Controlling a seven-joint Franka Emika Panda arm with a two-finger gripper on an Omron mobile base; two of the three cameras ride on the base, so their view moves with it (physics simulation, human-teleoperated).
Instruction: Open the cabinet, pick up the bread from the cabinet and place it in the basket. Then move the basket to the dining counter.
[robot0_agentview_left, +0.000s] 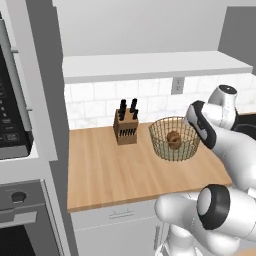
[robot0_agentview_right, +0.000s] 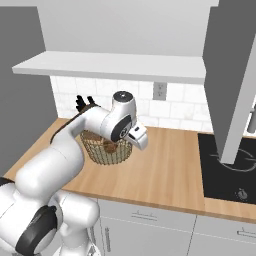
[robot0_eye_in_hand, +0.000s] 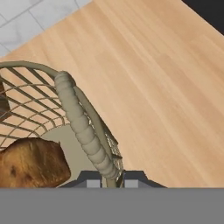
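With the bread (robot0_eye_in_hand: 30, 162) inside, the gripper (robot0_eye_in_hand: 109, 180) is clamped on the basket's handle (robot0_eye_in_hand: 81, 120), so lifting it level toward the dining counter seems next.

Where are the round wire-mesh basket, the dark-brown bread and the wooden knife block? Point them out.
basket (robot0_agentview_left: 161, 131): left base view, left rim wires.
bread (robot0_agentview_left: 173, 139): left base view, middle of the bun.
knife block (robot0_agentview_left: 126, 129): left base view, front face.

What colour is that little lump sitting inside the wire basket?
The bread is dark golden brown with a mottled crust, lying in the tan wire basket. The hand view shows it best.
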